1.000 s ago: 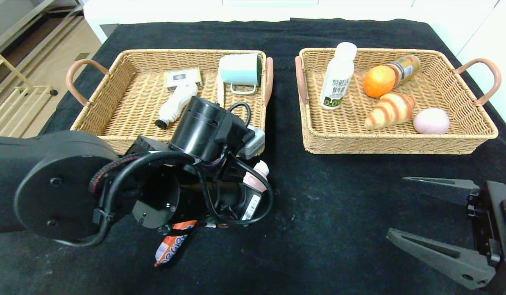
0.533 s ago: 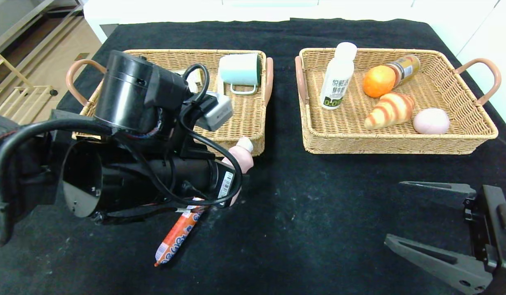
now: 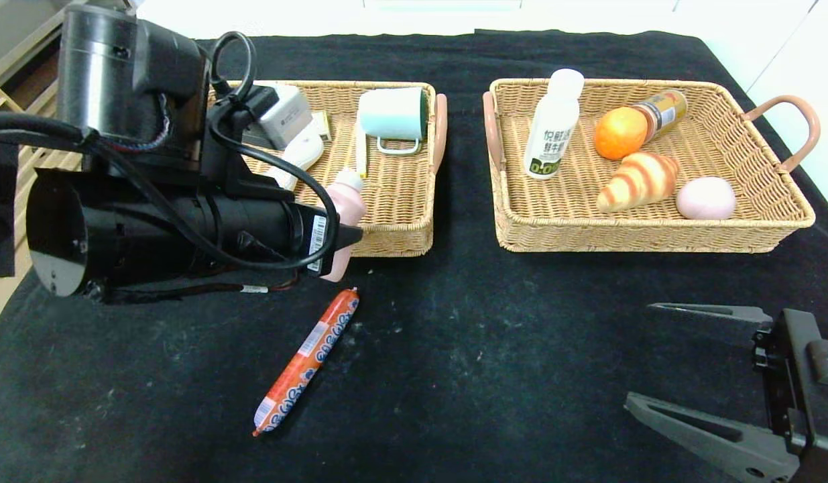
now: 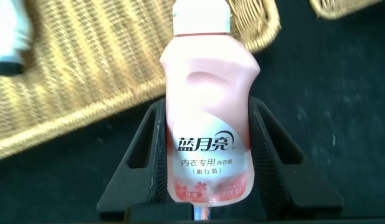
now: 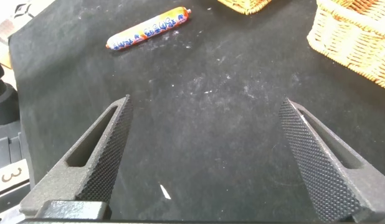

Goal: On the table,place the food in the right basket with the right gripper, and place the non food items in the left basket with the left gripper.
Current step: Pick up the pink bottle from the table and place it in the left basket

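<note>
My left gripper [image 3: 346,231] is shut on a pink detergent bottle [image 3: 344,204], holding it in the air over the near rim of the left basket [image 3: 403,231]. The left wrist view shows the bottle [image 4: 208,93] clamped between both fingers, cap pointing at the wicker. An orange wrapped sausage [image 3: 306,359] lies on the black cloth in front of that basket, and it also appears far off in the right wrist view as the sausage [image 5: 149,30]. My right gripper [image 3: 645,353] stands open near the front right, nothing between its fingers [image 5: 111,149].
The left basket holds a mint mug [image 3: 393,114] and a white handheld device [image 3: 300,153]. The right basket [image 3: 648,236] holds a white milk bottle [image 3: 553,127], an orange [image 3: 619,132], a can [image 3: 663,111], a croissant [image 3: 638,180] and a pink egg [image 3: 705,198].
My left arm has risen and swung back towards the left basket with the pink bottle, uncovering the whole sausage. The right gripper has barely shifted.
</note>
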Tool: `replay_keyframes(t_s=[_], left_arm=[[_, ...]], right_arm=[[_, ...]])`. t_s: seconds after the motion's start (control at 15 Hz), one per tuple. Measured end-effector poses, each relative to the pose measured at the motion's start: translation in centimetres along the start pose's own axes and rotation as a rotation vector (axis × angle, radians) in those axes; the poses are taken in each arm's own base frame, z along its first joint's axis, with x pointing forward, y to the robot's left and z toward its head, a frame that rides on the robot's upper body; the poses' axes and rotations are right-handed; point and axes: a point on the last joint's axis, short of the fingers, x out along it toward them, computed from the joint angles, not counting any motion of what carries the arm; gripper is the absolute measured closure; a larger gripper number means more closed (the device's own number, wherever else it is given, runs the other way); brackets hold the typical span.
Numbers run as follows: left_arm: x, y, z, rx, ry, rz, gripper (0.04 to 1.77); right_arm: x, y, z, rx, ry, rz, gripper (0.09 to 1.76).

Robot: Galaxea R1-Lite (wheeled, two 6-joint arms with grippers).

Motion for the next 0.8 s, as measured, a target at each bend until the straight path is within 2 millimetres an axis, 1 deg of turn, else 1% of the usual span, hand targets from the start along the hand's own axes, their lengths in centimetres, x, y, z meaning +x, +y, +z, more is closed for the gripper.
replay_keyframes(t_s=[0.2,0.33,0.8], left_arm=[[0.8,1.1,1.3,-0.014,-0.027,0.041,0.97],[1.7,1.9,2.4,-0.028,-0.049,0.073,0.97],[5.9,4.1,4.2,-0.063,-0.078,0.155,0.97]], right_arm=[[0.0,0.0,0.0,0.0,-0.001,0.0,0.14],[0.0,0.0,0.0,-0.002,-0.003,0.001,0.14],[-0.1,0.1,0.0,-0.003,-0.005,0.001,0.14]])
